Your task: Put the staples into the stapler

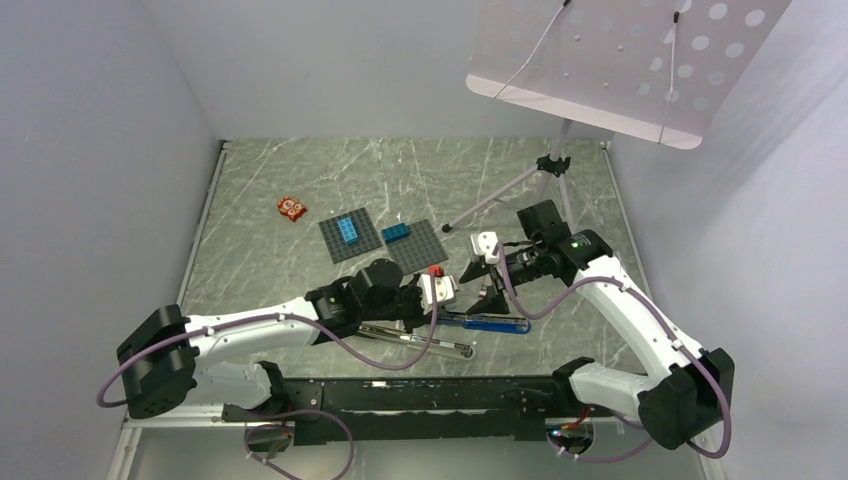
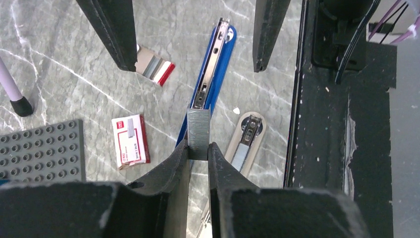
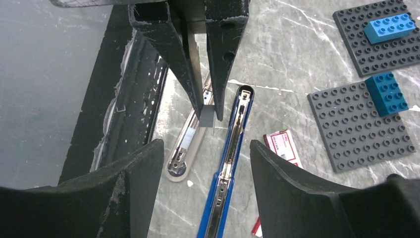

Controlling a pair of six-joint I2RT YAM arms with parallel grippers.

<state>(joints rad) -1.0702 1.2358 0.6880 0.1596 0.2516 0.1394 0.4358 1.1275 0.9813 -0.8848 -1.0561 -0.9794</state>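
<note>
Open stapler (image 1: 497, 323), long axis left-right

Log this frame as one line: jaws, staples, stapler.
left jaws: shut on grey metal staple strip | right jaws: open, empty | strip: held near opened blue stapler, not yet in its rail

Two staplers (image 3: 233, 148), two baseplates (image 3: 356, 129), two blue bricks (image 3: 386, 94), two staple boxes (image 2: 130, 141), perhaps one tile (image 1: 292, 208)
</note>
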